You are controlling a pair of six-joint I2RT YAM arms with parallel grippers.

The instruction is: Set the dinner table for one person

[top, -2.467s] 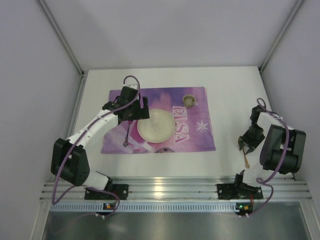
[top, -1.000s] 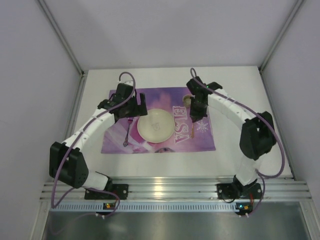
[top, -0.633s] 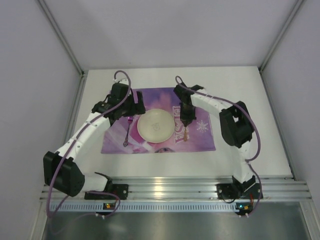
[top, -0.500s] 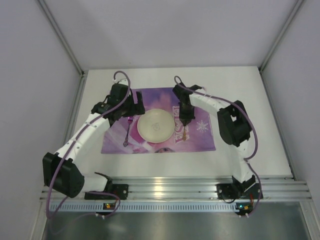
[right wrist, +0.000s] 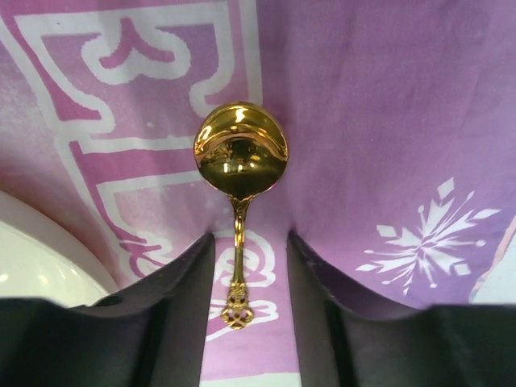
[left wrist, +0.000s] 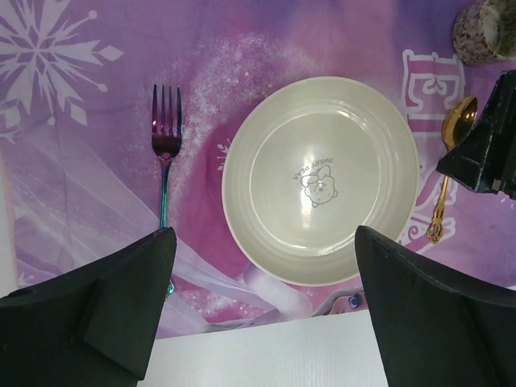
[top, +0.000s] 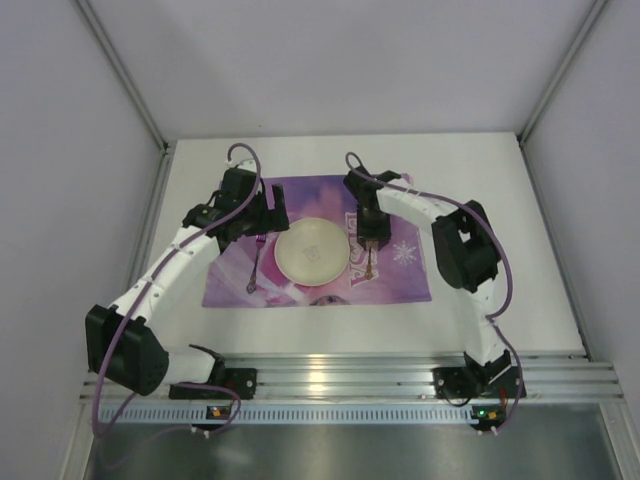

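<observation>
The off-white dinner table (top: 480,180) carries a purple "ELSA" placemat (top: 235,285). On the mat a cream plate (top: 312,250) sits in the middle, with an iridescent fork (top: 257,262) to its left. A gold spoon (top: 368,262) lies to its right. My right gripper (top: 370,238) is low over the spoon. In the right wrist view the spoon (right wrist: 239,153) lies flat on the mat. Its handle runs between my fingers with a gap on each side, so my right gripper (right wrist: 251,240) is open. My left gripper (left wrist: 264,234) is wide open and empty, high over the plate (left wrist: 320,179) and fork (left wrist: 165,145).
A small speckled cup (left wrist: 484,31) stands on the mat's far right part, mostly behind the right arm in the top view. The ribbed aluminium rail (top: 340,375) runs along the near edge. Grey walls close in the table on three sides.
My right arm swung in from the table's right side with the gold spoon and set it on the mat to the right of the plate, jaws now apart. My left gripper drew back slightly left.
</observation>
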